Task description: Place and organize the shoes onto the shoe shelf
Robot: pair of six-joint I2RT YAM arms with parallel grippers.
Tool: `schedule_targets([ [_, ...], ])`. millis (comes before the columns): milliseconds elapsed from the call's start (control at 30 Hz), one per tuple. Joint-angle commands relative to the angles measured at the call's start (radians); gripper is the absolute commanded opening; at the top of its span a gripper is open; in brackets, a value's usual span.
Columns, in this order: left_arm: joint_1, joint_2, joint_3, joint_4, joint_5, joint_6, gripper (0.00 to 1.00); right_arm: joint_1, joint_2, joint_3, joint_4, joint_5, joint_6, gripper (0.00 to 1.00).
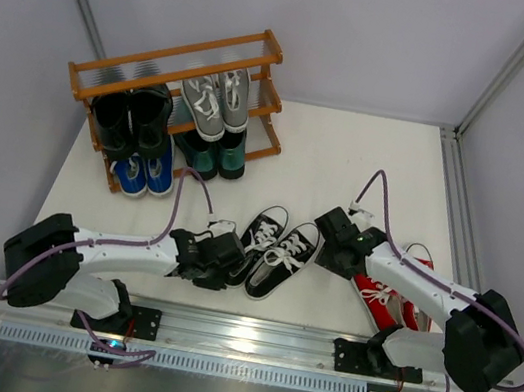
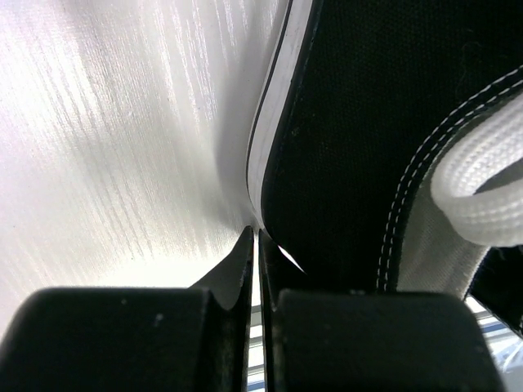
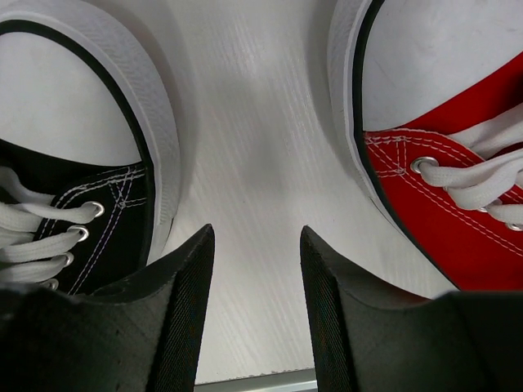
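The shoe shelf [image 1: 177, 56] stands at the far left and holds black loafers [image 1: 131, 122], grey sneakers [image 1: 216, 99], blue sneakers [image 1: 144, 176] and dark green loafers [image 1: 214, 155]. The black-and-white sneakers [image 1: 275, 251] lie on the table in the middle. The red sneakers [image 1: 388, 298] lie at the right. My left gripper [image 1: 224, 256] is shut and empty, low against the left sneaker's sole edge [image 2: 270, 122]; its tips [image 2: 255, 233] touch the sole. My right gripper [image 1: 337, 242] is open and empty [image 3: 256, 230], between a black-and-white toe [image 3: 73, 122] and a red toe [image 3: 441, 163].
A metal rail [image 1: 247, 341] runs along the table's near edge under the arm bases. Grey walls close in the back and sides, and a raised metal frame strip [image 1: 456, 200] runs along the table's right edge. A cable [image 1: 379, 201] loops above the right arm.
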Motion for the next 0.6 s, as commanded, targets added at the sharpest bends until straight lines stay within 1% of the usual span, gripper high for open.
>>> schedule_targets([
  [0,0.010,0.009,0.056,0.090,-0.041,0.009,0.00,-0.014,0.013,-0.018,0.063,-0.006,-0.017,0.48],
  [233,0.041,0.010,0.074,0.078,-0.051,0.034,0.00,-0.044,0.050,-0.032,0.107,-0.017,-0.036,0.48],
  [567,0.064,0.015,0.094,0.065,-0.044,0.055,0.00,-0.084,0.147,0.048,0.167,-0.029,-0.097,0.47],
])
